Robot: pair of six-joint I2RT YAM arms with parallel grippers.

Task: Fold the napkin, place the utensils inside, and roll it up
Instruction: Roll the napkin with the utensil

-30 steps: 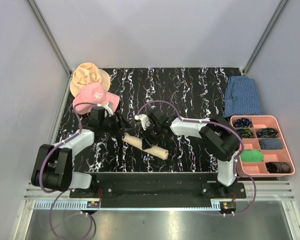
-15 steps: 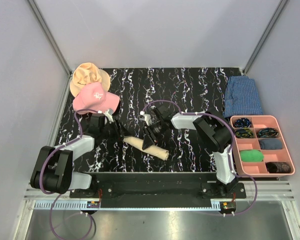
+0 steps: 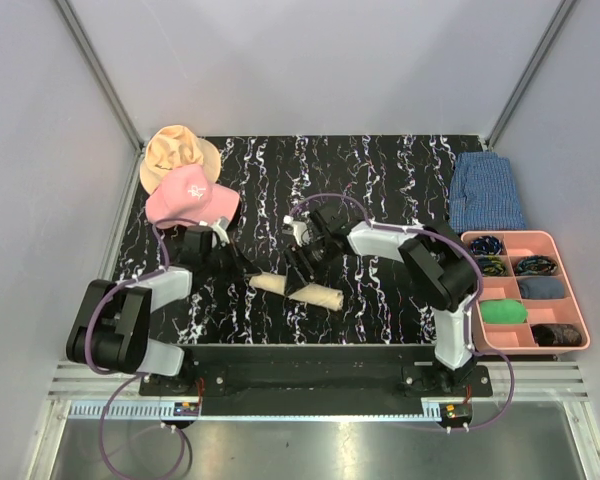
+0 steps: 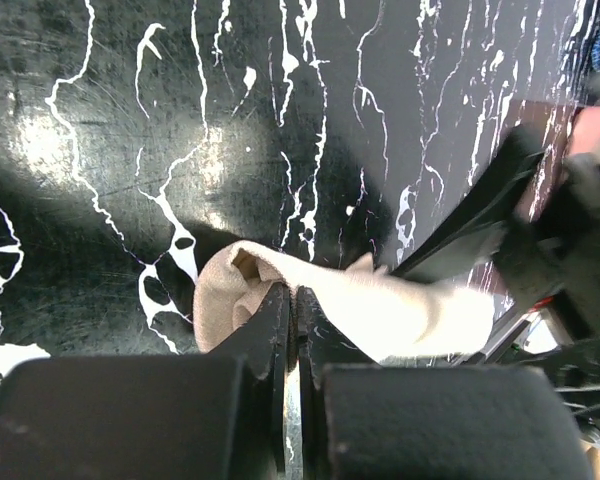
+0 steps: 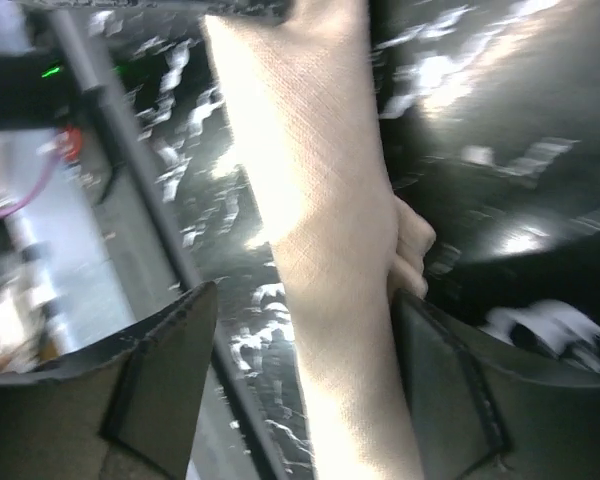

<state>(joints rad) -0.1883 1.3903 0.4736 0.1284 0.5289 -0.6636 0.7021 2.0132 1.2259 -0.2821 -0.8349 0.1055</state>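
Note:
The napkin [image 3: 320, 295] lies as a tight beige roll on the black marbled table [image 3: 380, 180], near the front edge. My left gripper [image 3: 242, 272] is at the roll's left end. In the left wrist view its jaws [image 4: 292, 297] are shut, tips against the napkin [image 4: 380, 305], with no cloth seen between them. My right gripper [image 3: 302, 270] is over the roll's middle. In the right wrist view it [image 5: 305, 380] is open, one finger [image 5: 165, 380] on each side of the napkin [image 5: 320, 200]. The utensils are hidden.
A pink cap [image 3: 190, 195] and a tan hat [image 3: 175, 150] sit at the back left. A folded blue checked cloth [image 3: 487, 192] lies at the back right. A pink compartment tray [image 3: 510, 235] with small items stands at the right edge.
The left gripper has shut and slid in against the roll's left end. The right gripper has opened around the roll. The roll now lies a little flatter across the table.

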